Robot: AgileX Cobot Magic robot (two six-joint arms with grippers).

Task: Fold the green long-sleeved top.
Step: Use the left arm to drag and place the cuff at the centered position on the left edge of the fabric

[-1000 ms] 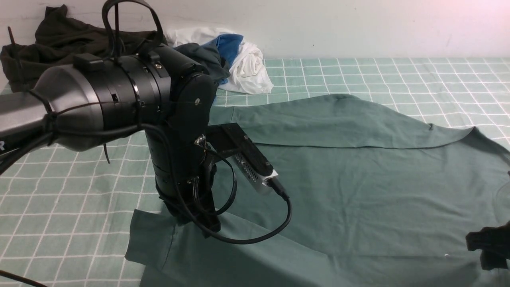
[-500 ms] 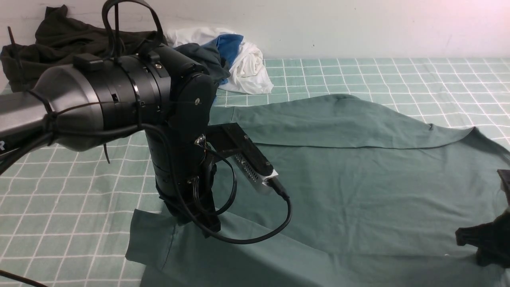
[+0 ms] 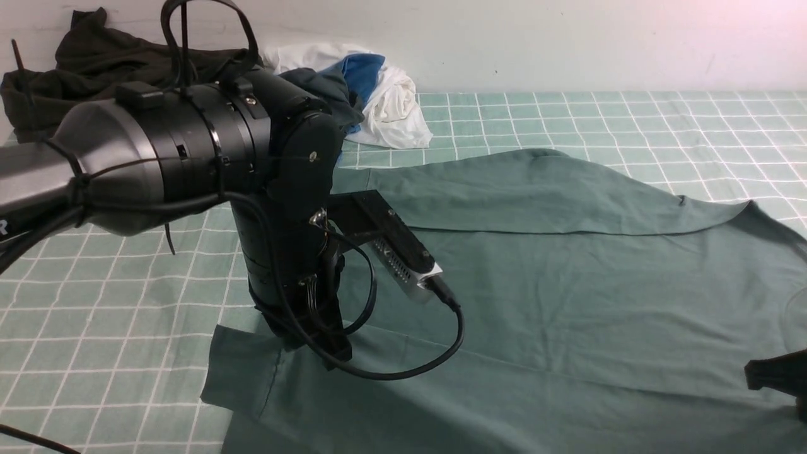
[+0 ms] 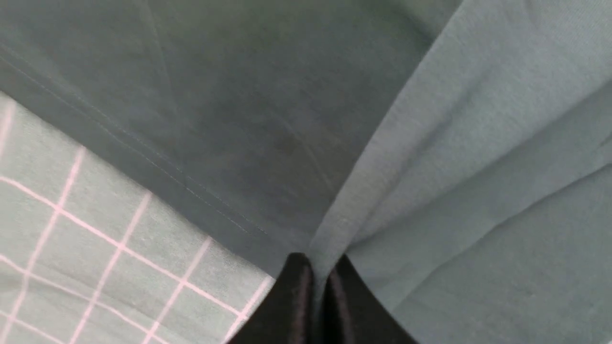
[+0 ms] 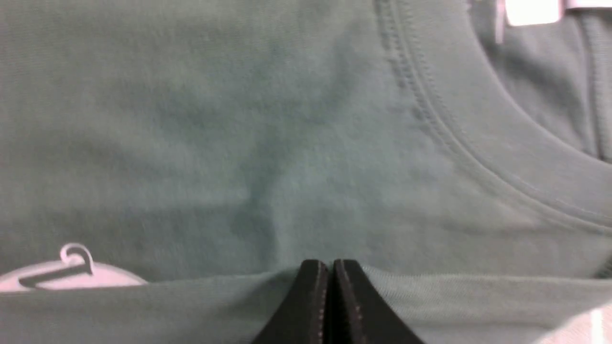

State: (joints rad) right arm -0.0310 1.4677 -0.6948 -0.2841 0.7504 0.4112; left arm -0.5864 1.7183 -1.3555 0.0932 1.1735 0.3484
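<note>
The green long-sleeved top (image 3: 567, 284) lies spread over the checked cloth, one sleeve folded across its far side. My left gripper (image 3: 331, 354) holds up the top's near sleeve by its end. The left wrist view shows this gripper (image 4: 319, 268) shut on a raised ridge of the green fabric (image 4: 478, 119) beside the hem. My right gripper (image 3: 778, 378) shows only partly at the right edge. In the right wrist view it (image 5: 331, 267) is shut on a fold of the top (image 5: 239, 119) just below the round neckline (image 5: 478, 157).
The pale-green checked cloth (image 3: 94, 328) covers the table. At the back left lie a very dark garment (image 3: 94, 50), a dark grey-blue one (image 3: 321, 88) and white and blue clothes (image 3: 384, 94) against the wall. A white tag (image 5: 62, 274) peeks from under the fold.
My right gripper has closed on the fabric near the neckline and shifted slightly at the right edge. The left arm has barely moved, still gripping the sleeve end.
</note>
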